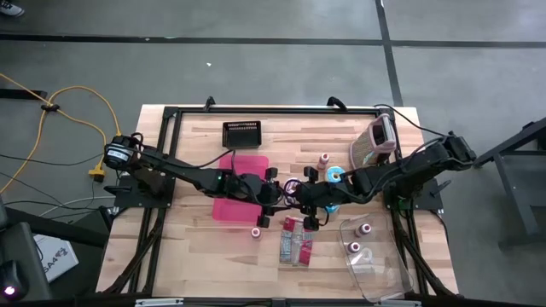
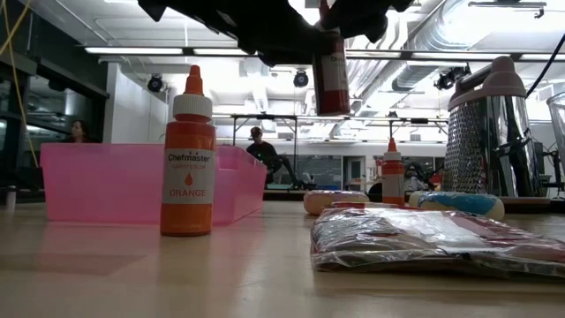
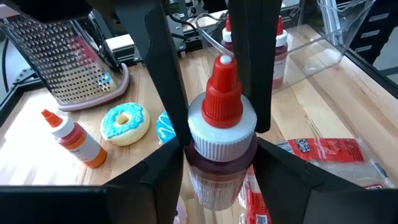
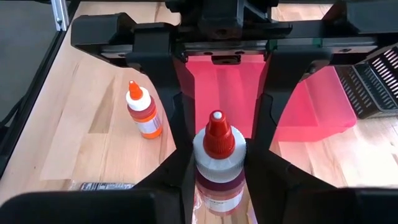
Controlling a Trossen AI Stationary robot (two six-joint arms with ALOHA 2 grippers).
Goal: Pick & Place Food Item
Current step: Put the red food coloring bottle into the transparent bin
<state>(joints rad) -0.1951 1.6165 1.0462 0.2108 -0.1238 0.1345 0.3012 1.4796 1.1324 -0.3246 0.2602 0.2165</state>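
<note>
A small bottle of red food colouring (image 4: 217, 163), with a red nozzle cap and a white collar, hangs in the air over the table's middle (image 1: 290, 189), near the pink bin (image 1: 241, 198). My right gripper (image 4: 219, 180) reaches in from the table's right and is shut on the bottle. My left gripper (image 3: 217, 186) comes from the left. It is open, with its fingers standing close on either side of the bottle's dark body (image 3: 214, 180). The low view shows the bottle (image 2: 332, 75) high above the tabletop. My right gripper pinches the bottle at its white collar (image 4: 217, 155), just under the red cap, between its two fingers (image 3: 252, 74). The fingers come from the table's right side, slanting down. The bottle is lifted clear of the table and stands about upright, cap up.
An orange colouring bottle (image 2: 187, 159) stands by the pink bin's near side. A foil packet (image 2: 424, 234) lies below the grippers. Two iced doughnuts (image 3: 125, 122), another bottle (image 1: 324, 159) and a grater (image 1: 378, 141) are at the far right. A clear tub (image 1: 371, 256) holds two bottles, and a black tray (image 1: 241, 133) lies at the back.
</note>
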